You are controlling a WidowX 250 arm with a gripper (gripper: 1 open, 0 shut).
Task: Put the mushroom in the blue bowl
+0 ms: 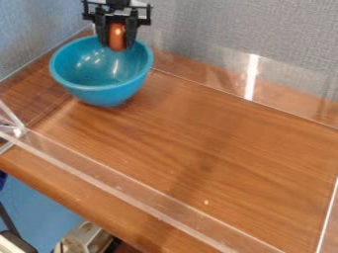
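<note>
The blue bowl (101, 69) stands at the back left of the wooden table. My gripper (117, 38) hangs over the bowl's far rim, pointing down, and is shut on the mushroom (118, 37), whose orange-brown cap shows between the black fingers (132, 22). The mushroom is just above the rim, over the bowl's back part, and does not touch the bowl's inside.
Clear acrylic walls (251, 74) ring the wooden table top (199, 128). A grey fabric wall stands behind. The table's front edge (145, 203) drops off toward the floor.
</note>
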